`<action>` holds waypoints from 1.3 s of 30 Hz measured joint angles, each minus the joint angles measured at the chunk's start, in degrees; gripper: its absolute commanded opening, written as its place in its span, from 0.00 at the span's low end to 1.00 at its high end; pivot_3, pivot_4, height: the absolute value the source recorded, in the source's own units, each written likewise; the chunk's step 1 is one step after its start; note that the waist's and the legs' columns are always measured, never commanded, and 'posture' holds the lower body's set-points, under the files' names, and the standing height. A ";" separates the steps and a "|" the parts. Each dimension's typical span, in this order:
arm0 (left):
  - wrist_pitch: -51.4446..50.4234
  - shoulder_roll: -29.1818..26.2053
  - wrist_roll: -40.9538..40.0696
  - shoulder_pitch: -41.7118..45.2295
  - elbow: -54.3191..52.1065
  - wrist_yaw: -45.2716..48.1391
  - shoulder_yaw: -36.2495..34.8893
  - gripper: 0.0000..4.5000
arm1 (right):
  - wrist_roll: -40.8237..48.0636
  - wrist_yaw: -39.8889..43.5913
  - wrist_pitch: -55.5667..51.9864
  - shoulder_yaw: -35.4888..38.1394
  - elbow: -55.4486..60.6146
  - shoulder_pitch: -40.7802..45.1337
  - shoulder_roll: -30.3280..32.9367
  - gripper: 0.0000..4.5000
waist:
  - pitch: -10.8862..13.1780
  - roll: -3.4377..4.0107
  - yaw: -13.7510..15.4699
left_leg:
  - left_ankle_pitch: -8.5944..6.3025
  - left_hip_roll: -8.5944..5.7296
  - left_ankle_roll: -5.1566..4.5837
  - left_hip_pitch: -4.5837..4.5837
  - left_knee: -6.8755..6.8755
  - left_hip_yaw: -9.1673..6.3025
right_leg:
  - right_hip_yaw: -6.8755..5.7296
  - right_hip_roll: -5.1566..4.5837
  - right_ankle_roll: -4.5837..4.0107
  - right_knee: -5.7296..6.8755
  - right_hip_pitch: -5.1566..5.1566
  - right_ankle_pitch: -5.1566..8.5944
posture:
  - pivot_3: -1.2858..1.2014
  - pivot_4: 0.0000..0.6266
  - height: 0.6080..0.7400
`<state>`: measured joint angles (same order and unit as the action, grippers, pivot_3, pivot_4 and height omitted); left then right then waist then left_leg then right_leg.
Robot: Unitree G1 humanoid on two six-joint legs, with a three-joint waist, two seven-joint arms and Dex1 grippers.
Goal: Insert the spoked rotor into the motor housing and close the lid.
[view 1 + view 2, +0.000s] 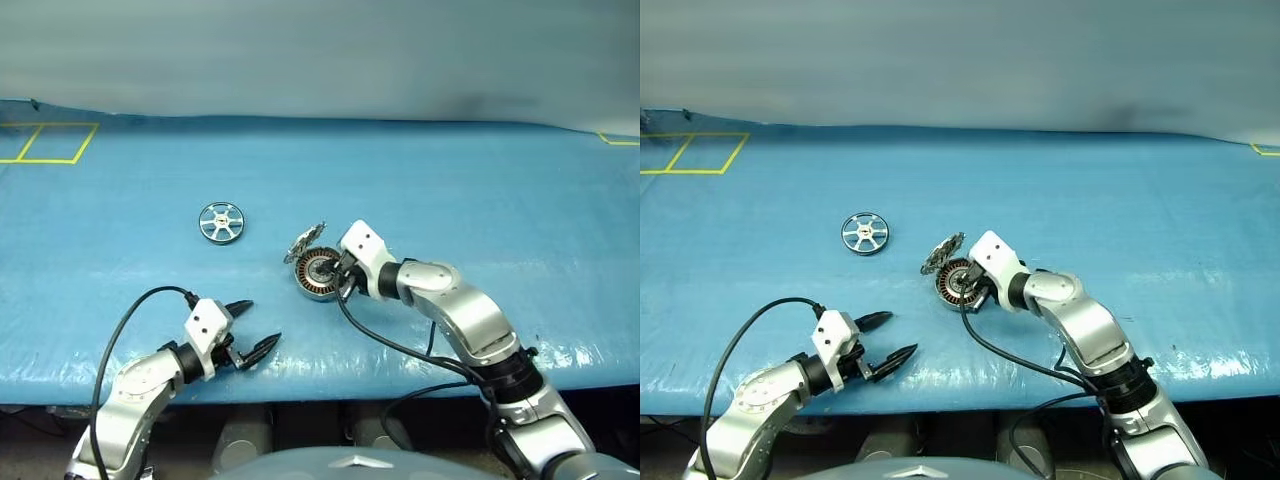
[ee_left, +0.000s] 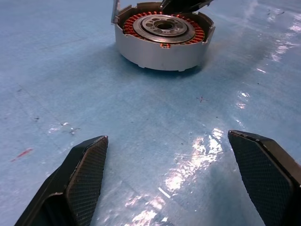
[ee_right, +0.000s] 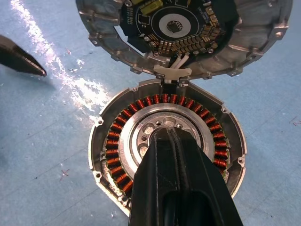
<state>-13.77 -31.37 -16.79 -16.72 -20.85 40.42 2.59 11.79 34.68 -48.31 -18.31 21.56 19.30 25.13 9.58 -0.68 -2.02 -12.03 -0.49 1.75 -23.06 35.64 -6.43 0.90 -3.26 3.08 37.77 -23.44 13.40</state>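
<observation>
The spoked rotor point(image 1: 221, 222), a shiny silver wheel, lies flat on the blue table, left of the motor housing point(image 1: 316, 276). The housing is open, showing copper windings point(image 3: 117, 141) around a silver bearing. Its toothed lid point(image 1: 303, 243) stands tilted up at the far-left rim, with a circuit board point(image 3: 174, 23) on its inner face. My right gripper point(image 3: 168, 136) is shut with nothing in it, its tips over the housing's centre; I cannot tell if they touch. My left gripper point(image 1: 255, 327) is open and holds nothing, near the table's front edge, short of the housing point(image 2: 162, 40).
Yellow tape outlines point(image 1: 50, 143) mark the far left of the blue table cover, and another point(image 1: 620, 140) marks the far right. The table's front edge point(image 1: 400, 385) runs beneath both arms. Black cables point(image 1: 130, 320) trail from the wrists.
</observation>
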 measured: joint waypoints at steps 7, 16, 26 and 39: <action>-6.38 -7.85 -0.60 5.88 -3.41 0.38 -6.52 1.00 | 1.80 -0.07 -1.08 1.49 7.59 -4.47 2.27 0.01 | 0.01 0.00 0.06 | 0.00 0.00 0.00 0.01 0.05 0.00 | 0.00 0.01 0.00 0.00 0.02 0.01 | 0.52 0.24 1.00; -6.80 -13.32 0.15 15.36 2.42 5.03 -8.01 1.00 | 2.39 -2.01 -1.10 1.95 10.14 -7.40 2.58 0.01 | 0.03 -0.02 -0.05 | 0.00 0.03 0.00 0.00 -0.02 0.00 | 0.01 0.09 0.01 0.03 -0.03 -0.01 | 0.52 0.24 1.00; 1.37 -19.72 8.82 34.02 21.30 13.45 -1.78 1.00 | 2.58 -3.68 -1.08 0.93 10.75 -8.49 2.11 0.01 | 0.12 -0.16 -0.06 | 0.00 0.01 0.00 -0.03 -0.03 0.00 | 0.02 0.08 0.31 0.00 -0.04 -0.18 | 0.52 0.24 1.00; 18.25 -19.65 21.07 59.21 51.44 26.33 9.92 1.00 | 2.56 -6.42 -0.99 -0.33 11.16 -10.18 0.03 0.01 | 0.16 -0.20 -0.19 | 0.01 0.02 -0.01 -0.12 0.01 -0.02 | 0.00 0.13 0.38 0.02 -0.10 -0.21 | 0.52 0.24 1.00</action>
<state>4.49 -51.03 4.28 42.49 30.59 66.75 12.51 14.35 28.26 -49.30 -18.64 32.72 9.11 25.16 9.74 -0.88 -2.20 -12.02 -0.47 1.74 -23.18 35.64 -6.45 0.91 -3.13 3.46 37.79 -23.54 13.19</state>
